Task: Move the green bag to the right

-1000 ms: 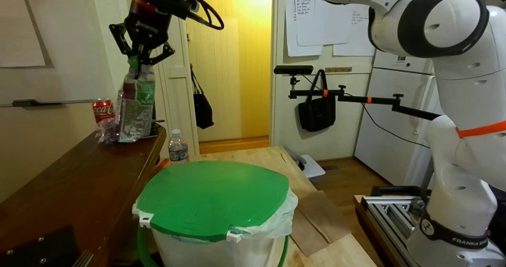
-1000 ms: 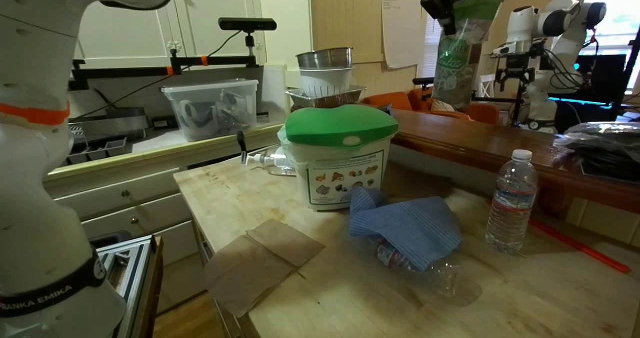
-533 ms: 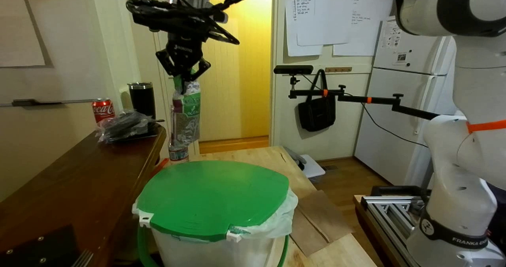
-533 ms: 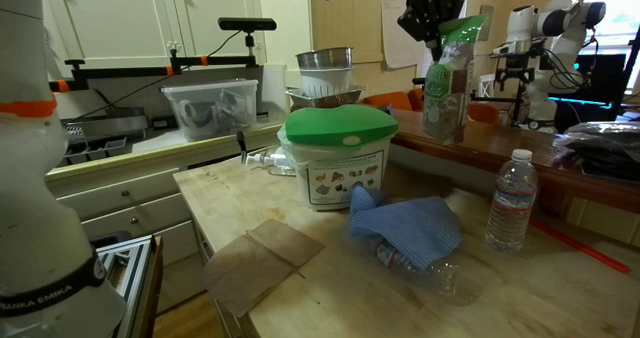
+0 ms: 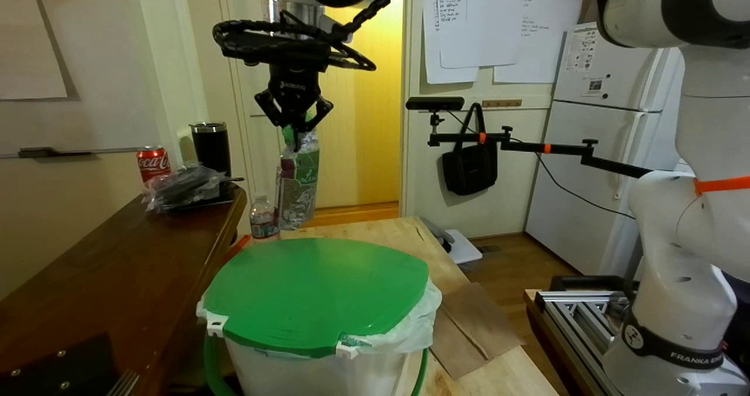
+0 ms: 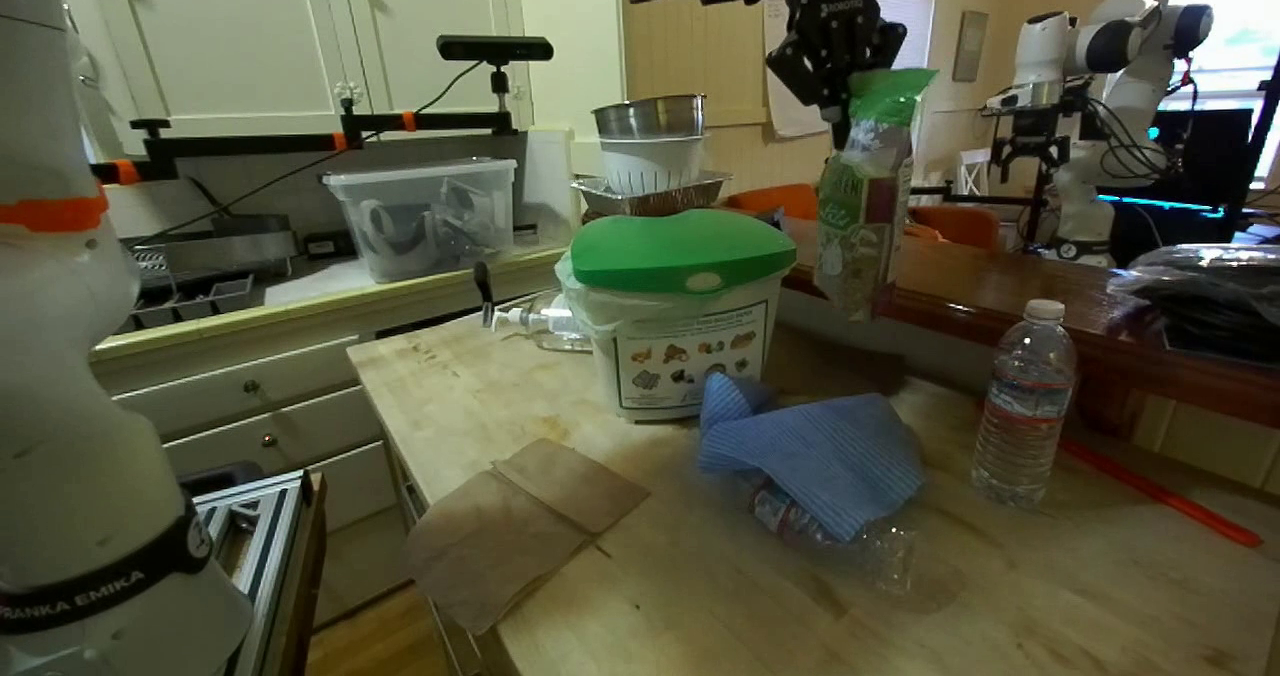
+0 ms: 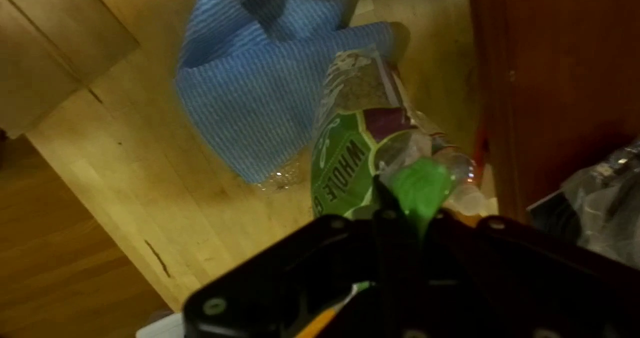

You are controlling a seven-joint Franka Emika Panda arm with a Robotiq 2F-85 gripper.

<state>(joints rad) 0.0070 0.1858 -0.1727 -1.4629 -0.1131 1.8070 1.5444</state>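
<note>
Since your claw (image 5: 297, 138) pinches the green bag (image 6: 860, 221) by its top, it hangs below, long axis nearly upright, above the bench (image 6: 680, 566).

Bag (image 7: 352, 138): WHOLE, dark on green.
Gripper (image 5: 296, 140): ROBOTIQ, pale letters.
Robot arm (image 6: 50, 386): FRANKA EMIKA, on its black band (image 6: 110, 583).
Can (image 5: 153, 163): I make out Coca.
Wall papers (image 5: 477, 33): handwriting, too small from here.
Bin (image 6: 680, 308): printed label (image 6: 695, 364), likewise.

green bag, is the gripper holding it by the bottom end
No, the gripper holds the bag near its top, and the rest hangs below.
</note>
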